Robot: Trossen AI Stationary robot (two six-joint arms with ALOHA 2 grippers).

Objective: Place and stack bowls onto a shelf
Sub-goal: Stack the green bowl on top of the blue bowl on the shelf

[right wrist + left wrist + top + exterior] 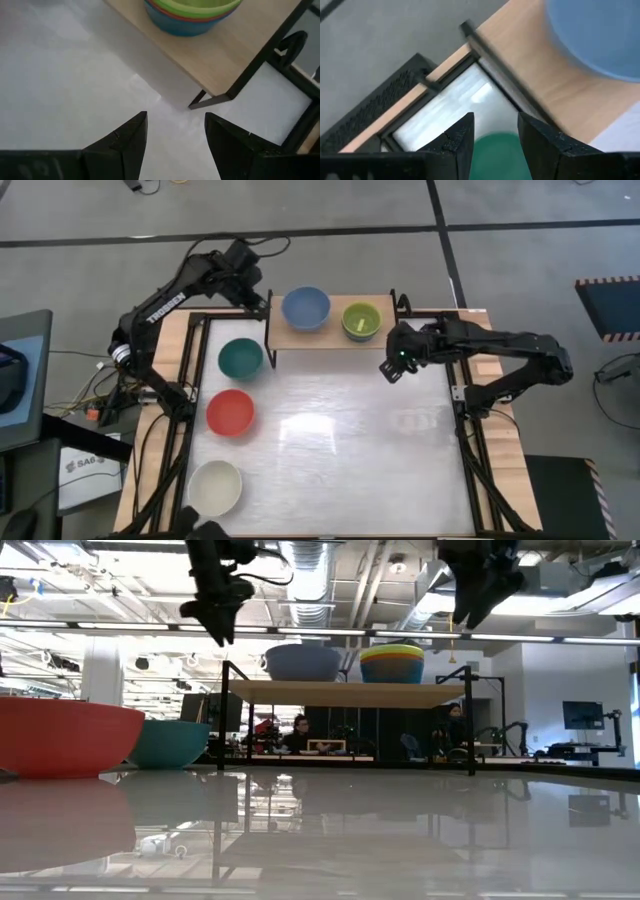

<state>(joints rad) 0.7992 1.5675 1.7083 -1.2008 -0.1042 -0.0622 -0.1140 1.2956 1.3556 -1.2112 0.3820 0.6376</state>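
Nearest you in the low view sits the red bowl [62, 735], with the dark teal bowl [170, 743] just behind it, both on the white tabletop [400, 830]; beyond them the shelf [345, 693] carries the blue bowl [303, 662] and a nested stack of small bowls [405, 663]. From above, you see the white bowl [215, 486] near the table's front-left corner, red and teal further along the left edge, and the shelf at the far edge. The left gripper [255, 305] hangs by the shelf's left end; its wrist view shows the fingers [457, 145] parted and empty over the teal bowl. The right gripper [390, 370] hovers off the shelf's right front corner, its fingers [122, 142] also spread with nothing between them. These bowls look light, stiff and slick, so I'd have you pinch the teal one's rim wall, not its curved side.
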